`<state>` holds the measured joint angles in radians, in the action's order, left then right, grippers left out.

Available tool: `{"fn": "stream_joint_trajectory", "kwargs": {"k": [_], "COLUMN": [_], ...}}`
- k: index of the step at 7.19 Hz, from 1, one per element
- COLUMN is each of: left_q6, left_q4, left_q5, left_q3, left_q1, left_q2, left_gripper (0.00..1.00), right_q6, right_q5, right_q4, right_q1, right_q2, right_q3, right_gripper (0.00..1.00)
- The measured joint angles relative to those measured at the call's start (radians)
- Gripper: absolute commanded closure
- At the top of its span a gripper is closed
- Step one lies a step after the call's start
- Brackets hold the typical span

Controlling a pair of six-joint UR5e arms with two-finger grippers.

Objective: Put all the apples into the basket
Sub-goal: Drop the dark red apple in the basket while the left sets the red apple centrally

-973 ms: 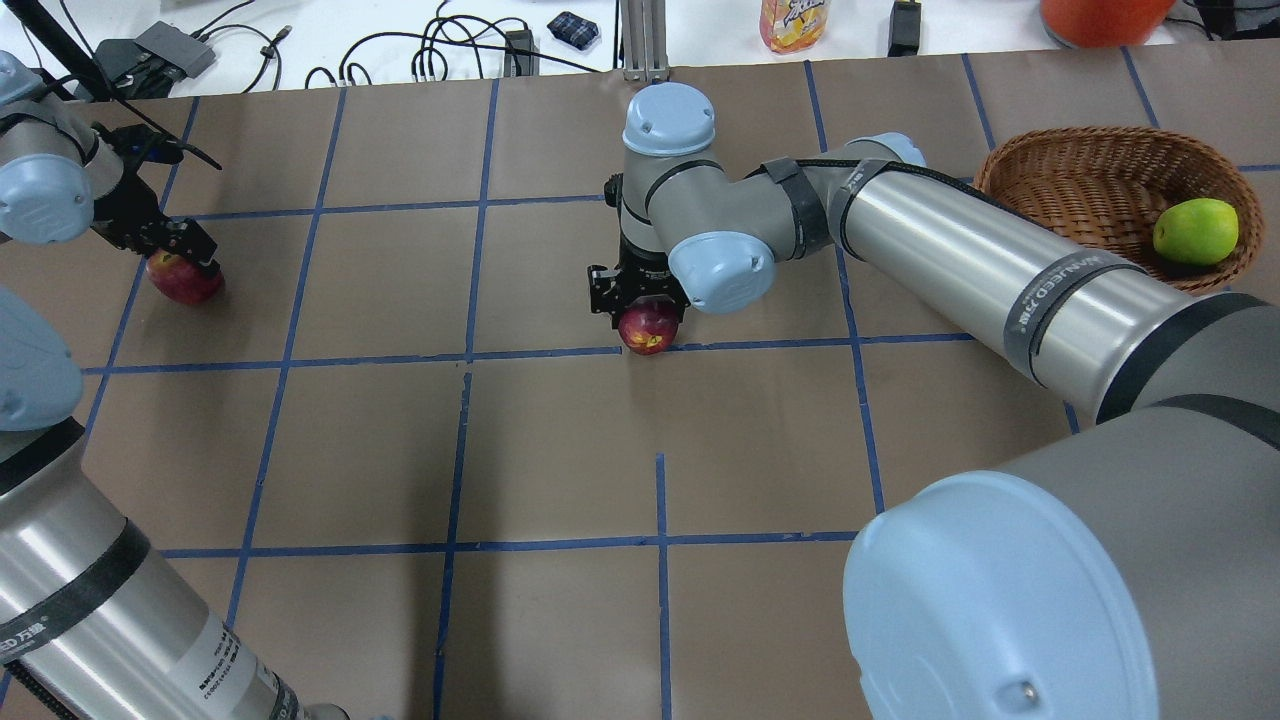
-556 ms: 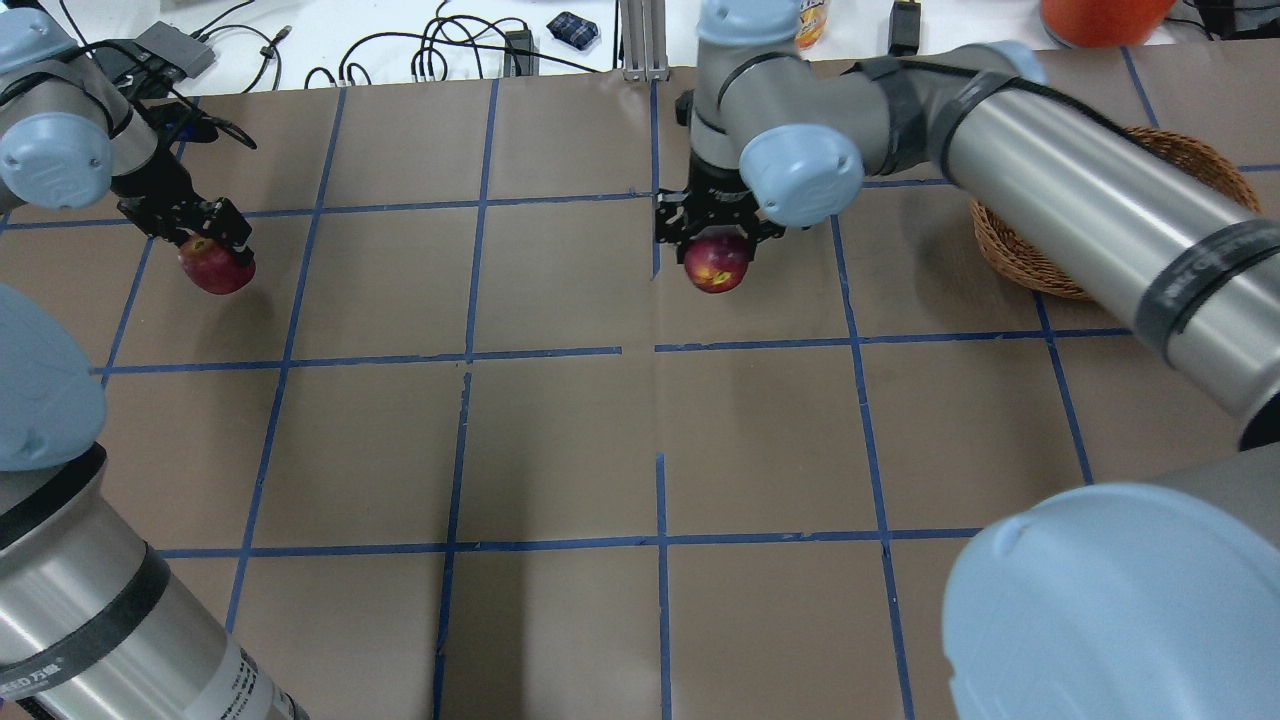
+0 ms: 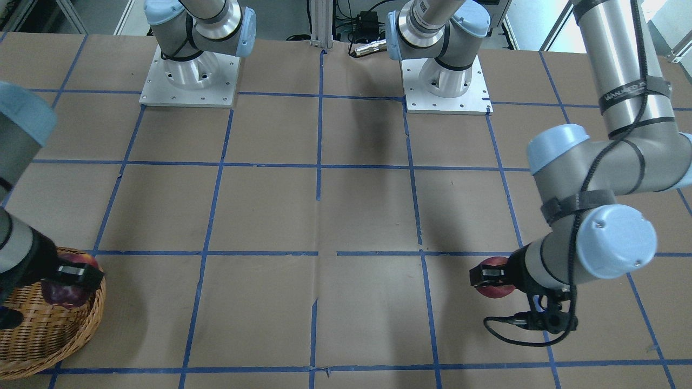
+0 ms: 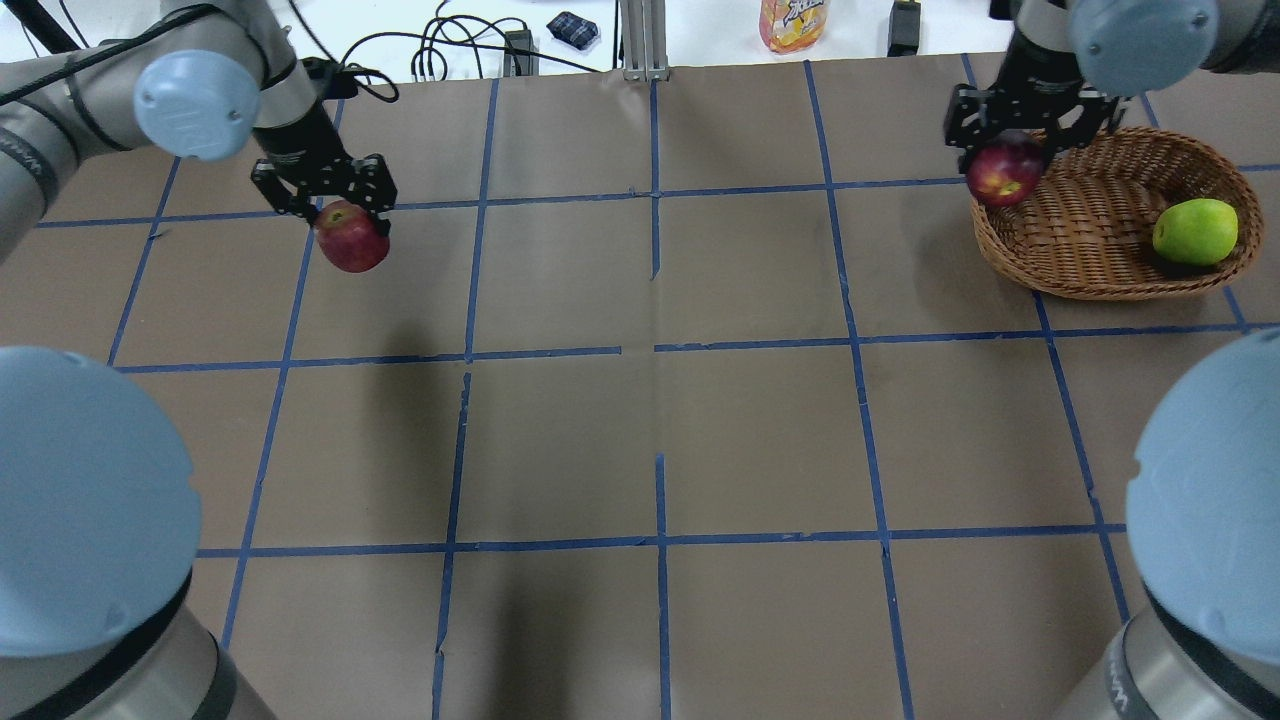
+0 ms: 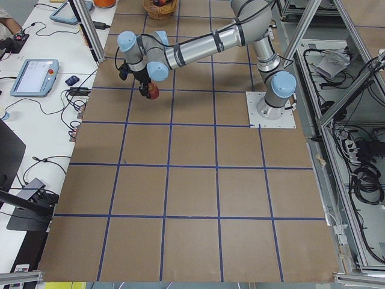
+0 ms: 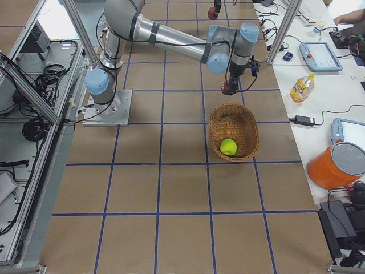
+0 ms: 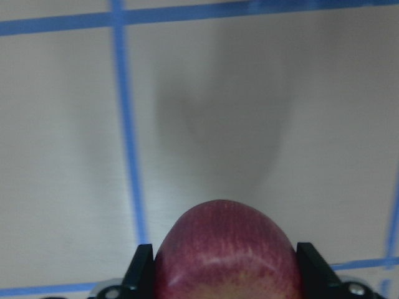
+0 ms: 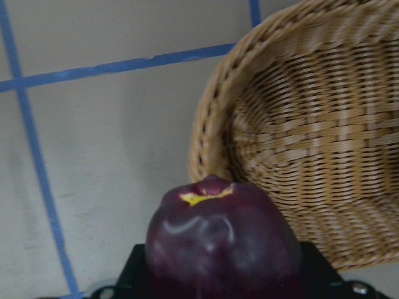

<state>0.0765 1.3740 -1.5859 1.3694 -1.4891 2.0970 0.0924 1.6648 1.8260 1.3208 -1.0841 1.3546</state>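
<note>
My left gripper [image 4: 340, 212] is shut on the red apple with yellowish blush [image 4: 352, 240] and holds it above the table at the far left. The wrist view shows that apple [image 7: 227, 249] between the jaws. My right gripper [image 4: 1010, 148] is shut on the dark maroon apple [image 4: 1005, 172] and holds it over the left rim of the wicker basket [image 4: 1090, 225]. The right wrist view shows this apple [image 8: 221, 243] beside the basket's rim [image 8: 209, 137]. The yellow-green apple [image 4: 1195, 231] lies inside the basket at its right end.
A drink bottle [image 4: 793, 22] and cables [image 4: 450, 50] lie on the white bench beyond the table's far edge. An orange bucket [image 6: 336, 165] stands off the table near the basket. Blue tape lines grid the brown table [image 4: 660, 420].
Both arms have lifted their apples off the table. The right arm carried the maroon apple from the table's middle to the basket's left rim. The left arm moved right with its red apple.
</note>
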Motion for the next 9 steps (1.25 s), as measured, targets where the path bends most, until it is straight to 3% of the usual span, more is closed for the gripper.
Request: {"fn": "stream_joint_trajectory", "kwargs": {"k": [3, 4, 5, 6, 7, 8, 9], "left_q6": [-0.379, -0.455, -0.493, -0.51, -0.516, -0.518, -0.534], "left_q4": [-0.102, -0.156, -0.208, -0.261, -0.299, -0.32, -0.328], "left_q5": [0.028, 0.03, 0.035, 0.039, 0.043, 0.065, 0.111], "left_q3": [0.047, 0.063, 0.099, 0.153, 0.201, 0.223, 0.229], "left_q1": [-0.269, -0.348, -0.388, -0.406, -0.418, -0.422, -0.418], "left_q2": [0.009, 0.027, 0.042, 0.05, 0.051, 0.046, 0.037], "left_gripper": [0.72, 0.71, 0.67, 0.66, 0.22, 0.0, 0.0], "right_q6": [0.126, 0.132, 0.13, 0.13, 0.131, 0.131, 0.132], "right_q5": [0.065, 0.074, 0.075, 0.069, 0.064, 0.063, 0.063], "right_q4": [0.182, 0.2, 0.2, 0.2, 0.199, 0.195, 0.177], "right_q1": [-0.142, -0.16, -0.167, -0.169, -0.17, -0.169, -0.166], "right_q2": [0.126, 0.149, 0.157, 0.159, 0.157, 0.152, 0.138], "right_q3": [0.002, 0.004, 0.01, 0.015, 0.016, 0.016, 0.013], "right_gripper": [1.0, 0.47, 0.0, 0.0, 0.0, 0.0, 0.0]}}
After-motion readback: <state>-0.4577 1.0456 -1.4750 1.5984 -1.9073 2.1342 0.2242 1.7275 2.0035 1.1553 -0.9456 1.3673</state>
